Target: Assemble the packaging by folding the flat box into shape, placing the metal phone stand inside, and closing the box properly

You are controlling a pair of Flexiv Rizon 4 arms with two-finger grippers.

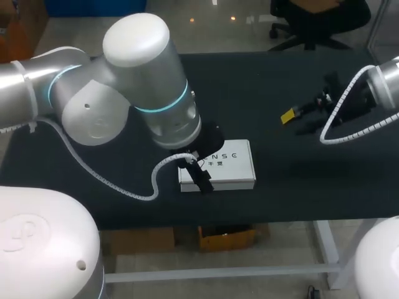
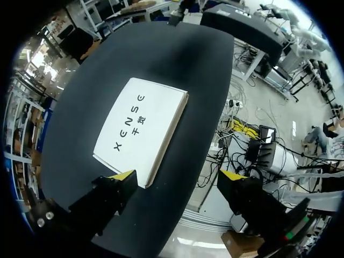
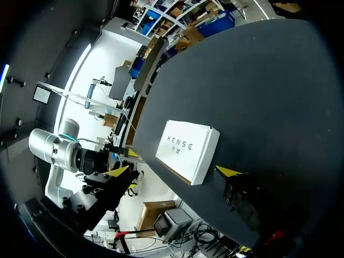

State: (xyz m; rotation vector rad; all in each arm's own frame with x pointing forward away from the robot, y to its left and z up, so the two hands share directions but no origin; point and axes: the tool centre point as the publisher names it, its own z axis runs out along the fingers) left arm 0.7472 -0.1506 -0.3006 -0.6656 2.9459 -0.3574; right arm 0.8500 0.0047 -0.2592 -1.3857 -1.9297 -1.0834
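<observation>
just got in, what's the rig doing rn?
The white box lies on the black table, folded into shape and looking closed. The left gripper hangs open just over one edge of the box, one finger by a corner, not gripping it. The right gripper sits open and empty off to the side. No phone stand is in view.

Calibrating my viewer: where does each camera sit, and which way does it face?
Head: above and behind, looking down on the table; left arm and right arm show.
Left wrist: on that arm, facing down past its left tool at the box.
Right wrist: facing across the table past its right tool.
All share the box.
</observation>
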